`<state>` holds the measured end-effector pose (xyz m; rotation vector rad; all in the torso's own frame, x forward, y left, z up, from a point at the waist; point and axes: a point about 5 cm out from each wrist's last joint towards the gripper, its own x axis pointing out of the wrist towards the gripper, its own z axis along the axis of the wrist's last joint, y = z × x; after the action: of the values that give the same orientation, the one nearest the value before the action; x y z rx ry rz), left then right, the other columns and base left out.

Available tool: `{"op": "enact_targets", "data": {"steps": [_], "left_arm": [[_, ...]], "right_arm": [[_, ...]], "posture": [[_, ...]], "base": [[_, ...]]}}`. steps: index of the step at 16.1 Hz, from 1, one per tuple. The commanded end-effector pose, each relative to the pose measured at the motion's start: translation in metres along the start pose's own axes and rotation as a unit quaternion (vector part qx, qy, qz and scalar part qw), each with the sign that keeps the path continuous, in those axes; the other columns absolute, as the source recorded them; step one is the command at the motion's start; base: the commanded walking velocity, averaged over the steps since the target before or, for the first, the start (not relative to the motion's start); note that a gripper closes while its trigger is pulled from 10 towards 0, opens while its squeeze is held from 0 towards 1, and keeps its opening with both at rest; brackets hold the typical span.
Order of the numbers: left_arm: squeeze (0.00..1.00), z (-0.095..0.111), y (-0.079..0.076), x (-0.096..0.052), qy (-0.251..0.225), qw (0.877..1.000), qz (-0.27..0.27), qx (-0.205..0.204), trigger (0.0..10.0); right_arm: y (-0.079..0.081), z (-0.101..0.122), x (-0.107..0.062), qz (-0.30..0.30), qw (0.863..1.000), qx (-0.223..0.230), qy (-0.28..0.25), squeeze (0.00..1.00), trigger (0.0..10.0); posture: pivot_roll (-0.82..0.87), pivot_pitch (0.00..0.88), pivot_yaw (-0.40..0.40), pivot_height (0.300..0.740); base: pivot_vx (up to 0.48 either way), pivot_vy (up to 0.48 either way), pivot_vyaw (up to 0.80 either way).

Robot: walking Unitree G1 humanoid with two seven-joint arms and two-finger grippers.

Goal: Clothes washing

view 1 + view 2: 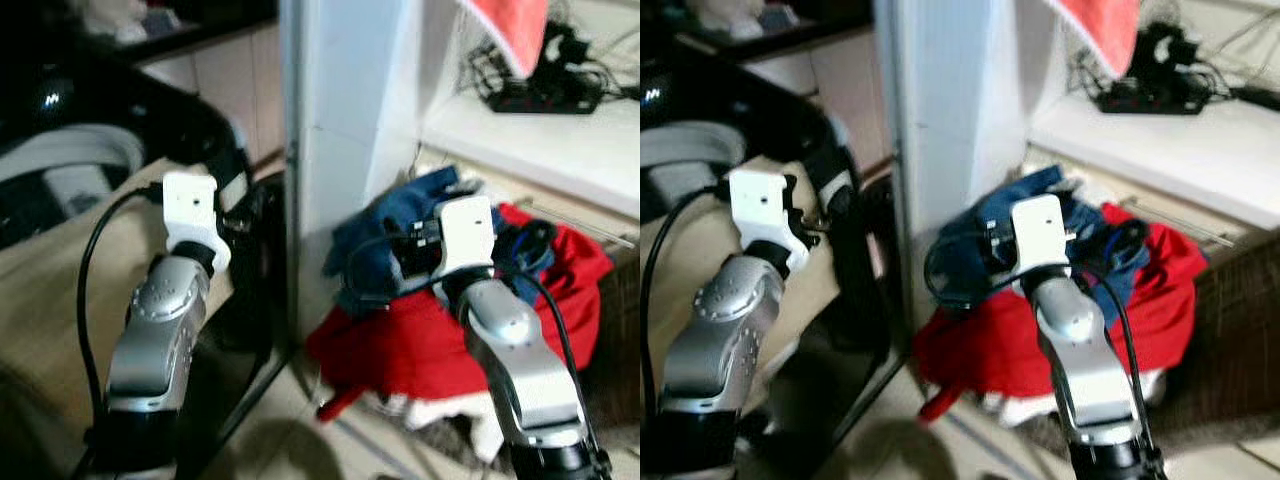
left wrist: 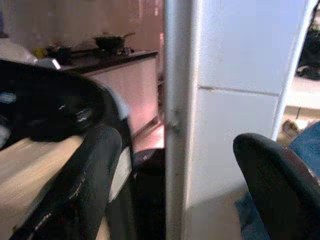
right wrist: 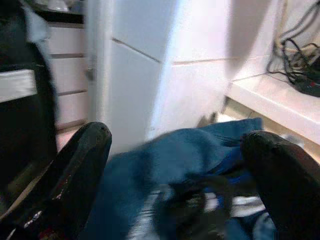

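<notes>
A white tiled wall corner (image 1: 330,120) stands at the centre of a cramped laundry nook, with a pale tiled floor (image 1: 330,440) below it and a white ledge (image 1: 560,140) running off toward 2 o'clock. On that ledge lies a tangle of black cables and a power strip (image 1: 540,85), and a coral-red cloth (image 1: 510,30) hangs down from 1 o'clock above it.

The task's laundry sits at the foot of the wall, at about 4 o'clock from the corner: a heap made of a crumpled blue denim garment (image 1: 385,235) on top and a bright red garment (image 1: 420,345) spread beneath and around it, with a bit of white fabric (image 1: 440,410) peeking out at the bottom. The pile seems to rest in a dark woven basket (image 1: 615,330), whose wall shows at the 3 o'clock edge.

The right hand (image 3: 175,195) hovers just above the blue denim, its two long black fingers (image 3: 80,170) spread wide apart with nothing between them; the denim fills the gap in the right wrist view but is not pinched.

The left hand (image 2: 175,190) is held up at 9 o'clock from the wall corner, likewise open and gripping nothing, its fingers (image 2: 95,170) framing the corner edge. Beyond it, at 10 o'clock, is a large dark rounded object (image 1: 110,110), glossy and blurred, above a beige surface (image 1: 50,290). Farther back at 11 o'clock a pale kitchen cabinet (image 2: 125,95) carries a dark bench (image 2: 100,57) with a black pan (image 2: 110,41) on it.
</notes>
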<state>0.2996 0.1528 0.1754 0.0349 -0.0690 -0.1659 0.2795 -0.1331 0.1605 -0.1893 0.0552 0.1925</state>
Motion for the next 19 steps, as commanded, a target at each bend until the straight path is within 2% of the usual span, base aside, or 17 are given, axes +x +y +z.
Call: {"op": "enact_targets", "data": {"steps": [1, 5, 8, 12, 18, 19], "left_arm": [[0.0, 0.005, -0.006, 0.0, -0.004, 1.0, -0.016, 0.006, 10.0], [0.0, 0.005, -0.005, -0.004, -0.004, 1.0, -0.016, 0.002, 10.0], [0.0, 0.006, -0.009, -0.006, -0.005, 0.999, -0.032, 0.004, 10.0], [0.0, 0.01, -0.015, -0.001, -0.013, 0.999, -0.052, 0.005, 10.0], [0.0, 0.01, -0.018, 0.0, -0.012, 0.998, -0.056, 0.0, 10.0], [0.0, 0.011, -0.019, 0.0, -0.013, 0.998, -0.055, -0.002, 10.0]], "right_arm": [[-0.006, -0.001, -0.001, -0.015, 1.0, 0.012, 0.0, 0.0, 10.0], [-0.004, 0.002, -0.009, 0.0, 0.999, 0.044, -0.01, 0.0, 10.0], [-0.004, 0.0, -0.011, -0.004, 0.998, 0.062, -0.002, 0.0, 10.0], [-0.002, -0.001, -0.014, -0.005, 0.999, 0.054, 0.003, 0.0, 10.0], [-0.01, 0.004, -0.014, -0.027, 0.998, 0.05, -0.012, 0.0, 10.0], [-0.013, 0.008, -0.013, -0.034, 0.997, 0.07, -0.024, 0.0, 10.0]], "posture": [[-0.04, 0.0, 0.0, 0.74], [-0.04, 0.0, 0.011, 0.74], [-0.04, 0.0, 0.018, 0.74], [-0.05, 0.0, 0.028, 0.74], [-0.05, 0.0, 0.022, 0.74], [-0.05, 0.0, 0.022, 0.74]], "base": [[0.424, 0.0, 0.0], [0.377, 0.0, 0.0], [0.0, 0.0, 0.0], [0.0, 0.0, 0.0], [0.0, 0.44, 0.0], [0.0, 0.48, 0.0]]}}
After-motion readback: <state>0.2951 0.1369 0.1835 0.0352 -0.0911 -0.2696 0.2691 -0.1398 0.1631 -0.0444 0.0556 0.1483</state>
